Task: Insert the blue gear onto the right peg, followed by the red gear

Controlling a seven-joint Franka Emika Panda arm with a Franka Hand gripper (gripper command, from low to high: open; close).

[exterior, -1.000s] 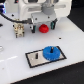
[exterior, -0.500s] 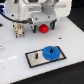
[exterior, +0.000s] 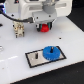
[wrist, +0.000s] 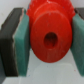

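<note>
In the exterior view we see the white table (exterior: 15,50) with a pale flat base plate (exterior: 39,59) lying toward the near side. The blue gear (exterior: 51,52) sits on the plate's end toward the exterior view's right, flat, with a dark spot at its centre. A thin dark peg (exterior: 37,53) stands on the plate toward the exterior view's left, apart from the blue gear. Above and behind the plate hangs the arm's white body, and under it we make out the gripper (exterior: 45,27) with the red gear (exterior: 45,27) as a small red patch, down at the table. From here we cannot judge how the fingers sit on it.

The wrist view supplies that. The red gear (wrist: 49,36) fills the frame, its centre hole facing the camera, and the teal pads (wrist: 21,44) press against its smooth hub on both sides, so the jaws are closed onto it, held apart only by the gear's width. The plate and blue gear do not appear here.
</note>
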